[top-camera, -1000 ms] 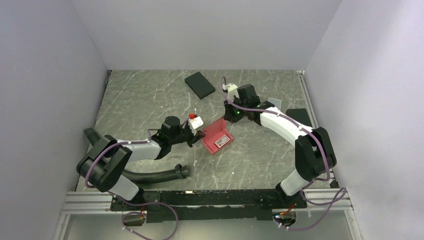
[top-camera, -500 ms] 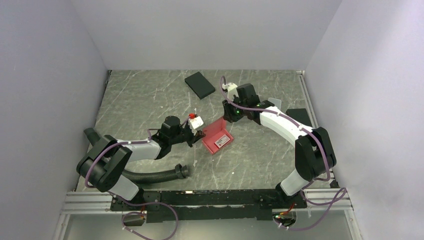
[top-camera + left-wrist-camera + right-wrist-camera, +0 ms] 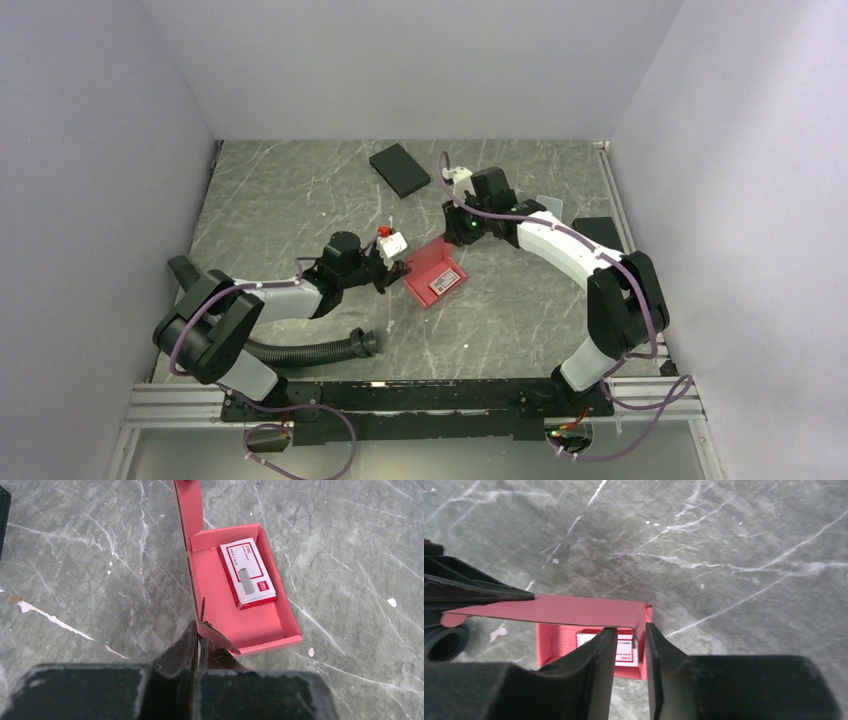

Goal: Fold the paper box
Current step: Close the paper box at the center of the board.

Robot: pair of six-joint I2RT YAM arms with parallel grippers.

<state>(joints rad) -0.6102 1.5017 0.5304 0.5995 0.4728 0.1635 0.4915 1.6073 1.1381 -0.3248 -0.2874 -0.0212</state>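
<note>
top view: one paper box [image 3: 422, 280] sits open mid-surface [image 3: 300, 200], between the two hands. the left hand [image 3: 398, 268] is at its left corner, the right hand [image 3: 458, 232] at its far edge. one black flat box [image 3: 400, 170] lies well apart, farther back.

left wrist view: the left hand [image 3: 198, 639] is clenched on the box's near corner tab, holding up the lid. one small red-and-white carton [image 3: 247, 575] lies inside, against the far wall. the lid [image 3: 191, 505] stands upright along the left side.

right wrist view: the right hand [image 3: 628, 630] is released, fingers [image 3: 606, 645] parted a little just at the lid's [image 3: 549, 611] free edge, with the carton [image 3: 625, 650] showing through the gap.

judgement: the step in hand looks like closing the lid. to do it well, the left hand should bring the lid's corner down while the right pushes the lid over evenly from its edge. it should press along the crease, not the thin middle, so the card doesn't buckle or shift the tray.
</note>
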